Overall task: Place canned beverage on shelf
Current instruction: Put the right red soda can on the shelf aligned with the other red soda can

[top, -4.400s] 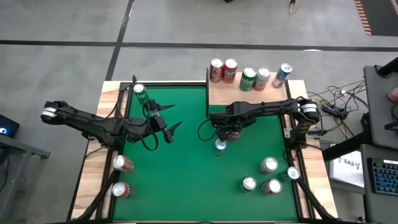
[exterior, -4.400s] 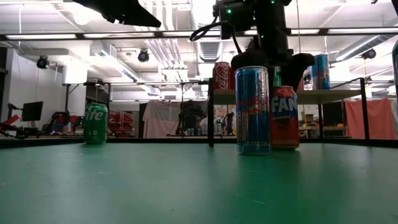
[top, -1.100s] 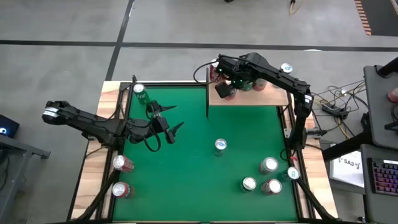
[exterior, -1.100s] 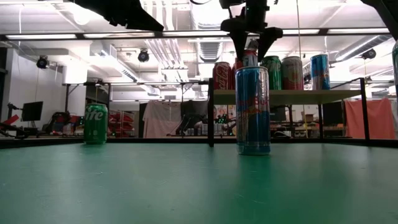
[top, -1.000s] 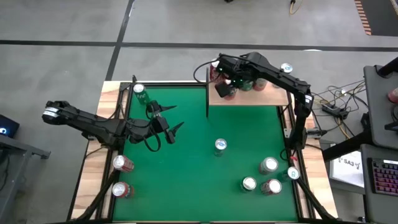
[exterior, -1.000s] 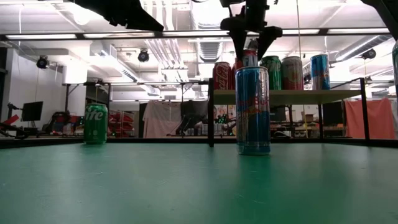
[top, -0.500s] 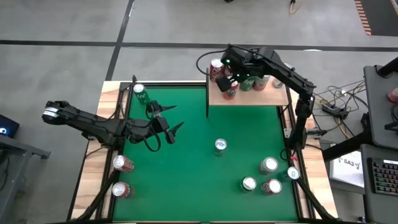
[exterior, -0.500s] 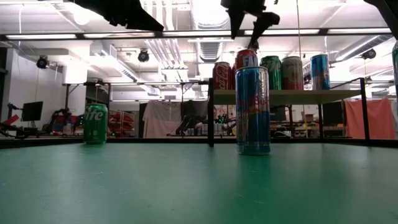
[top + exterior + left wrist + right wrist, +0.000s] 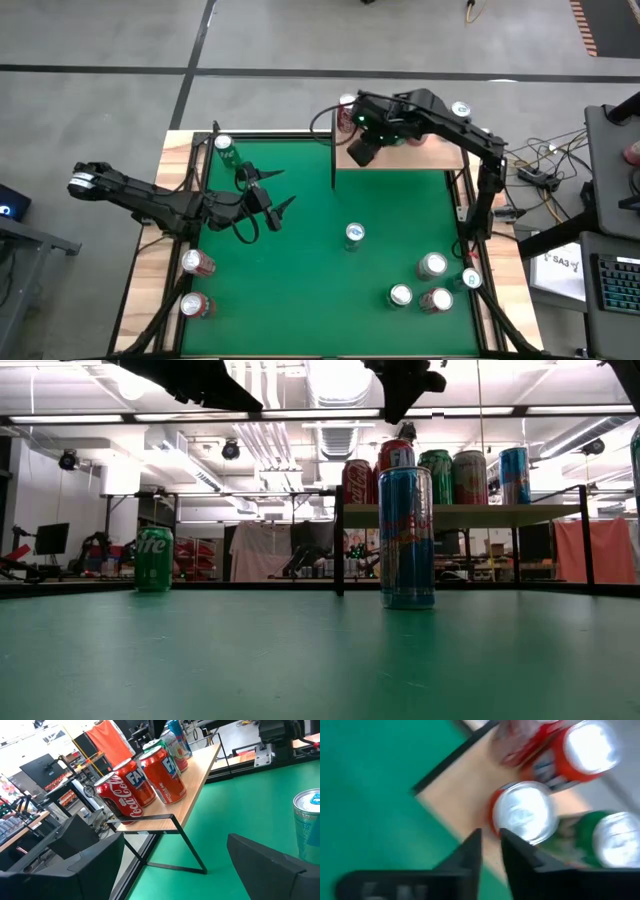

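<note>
I'm seeing the Fanta can [image 9: 523,811] standing on the shelf [image 9: 440,155] by the other cans — placement looks done. My right gripper [image 9: 490,846] is hanging above it, fingers pinched together, empty; left gripper [image 9: 268,198] is idling agape over the table.

Cans [image 9: 353,233]: fourteen (six on shelf [image 9: 440,157]); shelf: one; arms [image 9: 150,200]: two.

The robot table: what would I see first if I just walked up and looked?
Probably the row of bright cans on the little wooden shelf at the table's far edge, with the red Fanta can nearest its front. The right gripper hangs just above that can, fingers nearly together and holding nothing. Next you'd spot the tall blue can standing alone in the middle of the green table.
</note>
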Motion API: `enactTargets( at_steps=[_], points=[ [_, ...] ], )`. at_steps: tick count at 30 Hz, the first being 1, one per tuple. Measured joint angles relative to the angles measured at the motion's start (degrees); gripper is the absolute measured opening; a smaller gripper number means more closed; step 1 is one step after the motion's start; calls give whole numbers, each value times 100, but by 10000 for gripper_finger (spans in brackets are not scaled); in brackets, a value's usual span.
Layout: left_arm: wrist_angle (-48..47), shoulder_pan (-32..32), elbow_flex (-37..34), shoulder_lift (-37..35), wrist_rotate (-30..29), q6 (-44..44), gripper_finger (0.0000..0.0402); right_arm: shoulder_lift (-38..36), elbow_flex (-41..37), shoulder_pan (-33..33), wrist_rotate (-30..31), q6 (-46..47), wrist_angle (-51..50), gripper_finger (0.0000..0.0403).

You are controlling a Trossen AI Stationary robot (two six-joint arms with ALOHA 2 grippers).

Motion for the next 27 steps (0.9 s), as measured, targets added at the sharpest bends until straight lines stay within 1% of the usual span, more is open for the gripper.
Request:
enactTargets(
  at_steps=[1,2,4,14,22,27],
  points=[
    [0,0,0,0,0,0,338,0,-40,1,271,-36,62,29],
    [0,1,0,0,0,0,338,0,-83,0,498,-77,138,20],
    [0,1,0,0,0,-3,338,2,-149,-36,708,-126,221,16],
    [-4,0,0,0,2,-24,338,11,-350,-353,692,-109,194,9],
    [-8,1,0,0,2,-24,338,13,-557,-369,695,108,-52,9],
    [-8,0,0,0,2,-24,338,-28,-741,-355,724,133,-40,9]
  ],
)
